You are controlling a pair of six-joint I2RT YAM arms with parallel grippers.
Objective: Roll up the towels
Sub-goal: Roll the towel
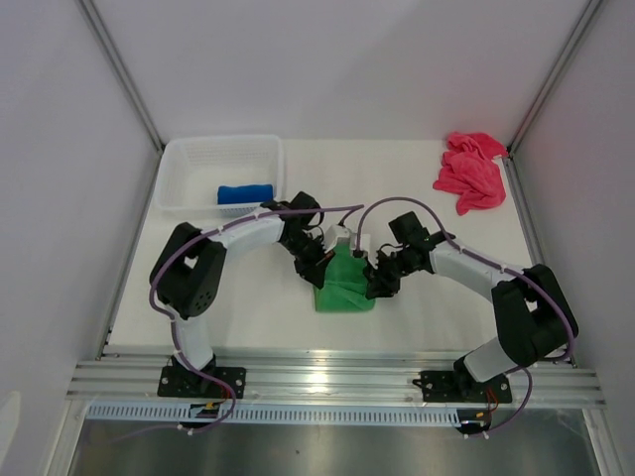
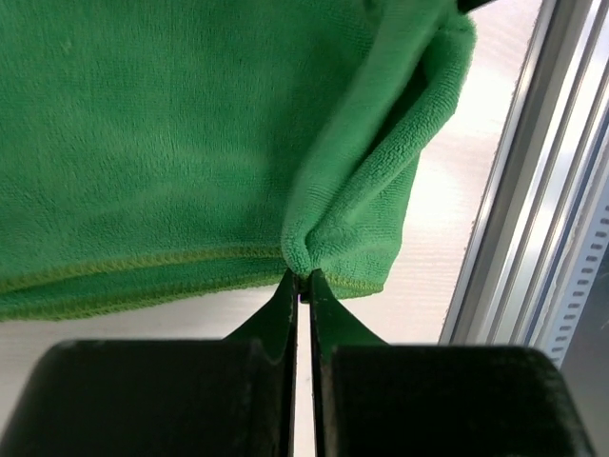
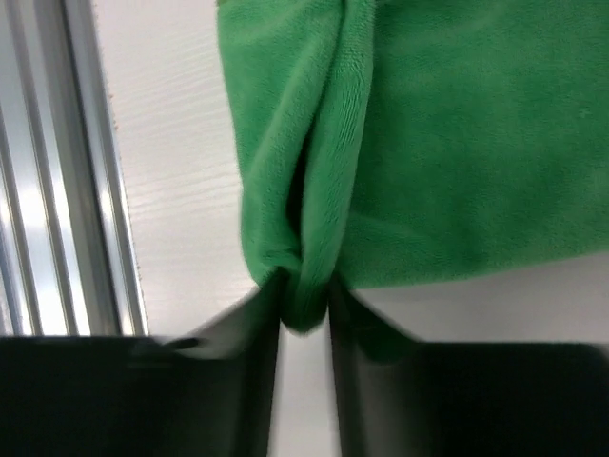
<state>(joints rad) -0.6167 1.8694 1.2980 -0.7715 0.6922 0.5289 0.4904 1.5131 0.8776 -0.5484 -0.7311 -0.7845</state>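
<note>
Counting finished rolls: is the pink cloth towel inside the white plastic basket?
No, the pink cloth towel lies crumpled at the far right, well apart from the white plastic basket.

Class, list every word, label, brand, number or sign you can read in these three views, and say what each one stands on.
No text can be read in any view.
The green towel, blue towel, pink towel and white basket show no label or print.
Small coloured specks at the arm bases are too small to read.
</note>
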